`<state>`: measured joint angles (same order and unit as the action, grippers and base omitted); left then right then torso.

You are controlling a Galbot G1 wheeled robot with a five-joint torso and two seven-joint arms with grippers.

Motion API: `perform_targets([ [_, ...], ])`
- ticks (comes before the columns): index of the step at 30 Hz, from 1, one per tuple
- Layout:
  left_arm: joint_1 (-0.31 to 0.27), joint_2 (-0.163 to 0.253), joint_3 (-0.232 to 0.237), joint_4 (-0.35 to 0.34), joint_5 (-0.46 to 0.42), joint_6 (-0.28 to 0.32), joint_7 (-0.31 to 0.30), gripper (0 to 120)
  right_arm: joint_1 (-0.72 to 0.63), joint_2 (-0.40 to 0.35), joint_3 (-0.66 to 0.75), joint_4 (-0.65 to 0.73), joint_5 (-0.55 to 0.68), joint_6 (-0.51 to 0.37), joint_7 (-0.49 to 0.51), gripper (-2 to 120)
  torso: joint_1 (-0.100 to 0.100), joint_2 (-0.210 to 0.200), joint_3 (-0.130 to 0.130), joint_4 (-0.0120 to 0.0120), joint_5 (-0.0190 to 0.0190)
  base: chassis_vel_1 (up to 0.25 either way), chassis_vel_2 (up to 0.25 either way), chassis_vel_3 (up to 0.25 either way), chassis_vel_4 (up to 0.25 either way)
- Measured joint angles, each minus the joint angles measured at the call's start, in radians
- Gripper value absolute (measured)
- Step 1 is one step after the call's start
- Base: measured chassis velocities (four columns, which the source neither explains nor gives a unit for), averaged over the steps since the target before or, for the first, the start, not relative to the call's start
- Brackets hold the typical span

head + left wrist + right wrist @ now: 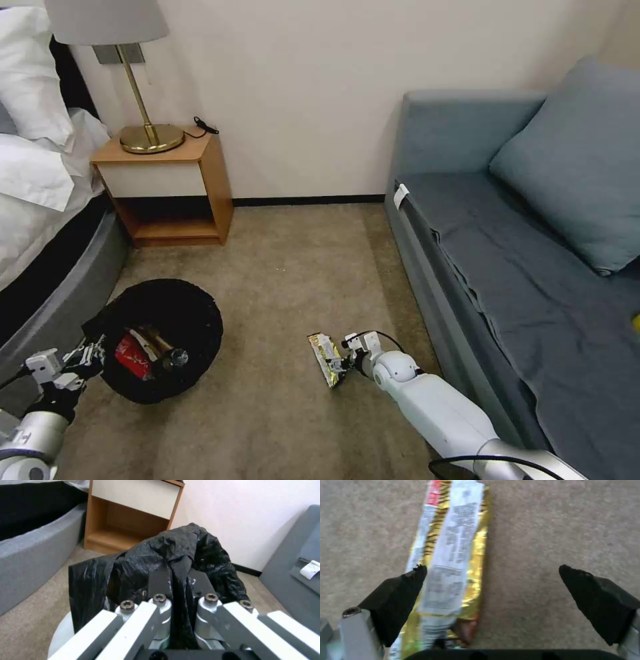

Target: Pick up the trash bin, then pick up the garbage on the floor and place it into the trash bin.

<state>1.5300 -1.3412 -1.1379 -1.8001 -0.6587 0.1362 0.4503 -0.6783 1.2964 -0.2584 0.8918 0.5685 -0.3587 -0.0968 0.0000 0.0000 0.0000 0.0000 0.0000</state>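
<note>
The trash bin, round and lined with a crinkly black bag, is at the lower left of the head view. My left gripper is shut on its near rim; the left wrist view has the black bag pinched between the fingers. Inside the bin lie a red-white wrapper and a clear bottle. A yellow foil wrapper lies flat on the carpet. My right gripper hangs open right over it, one finger at the wrapper's edge and the other off to its side.
A grey sofa stands along the right, close beside my right arm. A wooden nightstand with a brass lamp is at the back left, and a bed borders the left. Open carpet lies between them.
</note>
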Motion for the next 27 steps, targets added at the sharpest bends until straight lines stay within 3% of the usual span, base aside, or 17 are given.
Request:
perform_targets([
  [27, 0.011, 0.0, 0.0, 0.01, 0.0, -0.015, 0.01, 4, -0.004, 0.04, -0.016, -0.001, -0.029, 0.024, 0.006, 100, 0.0, 0.0, 0.0, 0.0002, 0.0002, 0.0, 0.0, 0.0, 0.0],
])
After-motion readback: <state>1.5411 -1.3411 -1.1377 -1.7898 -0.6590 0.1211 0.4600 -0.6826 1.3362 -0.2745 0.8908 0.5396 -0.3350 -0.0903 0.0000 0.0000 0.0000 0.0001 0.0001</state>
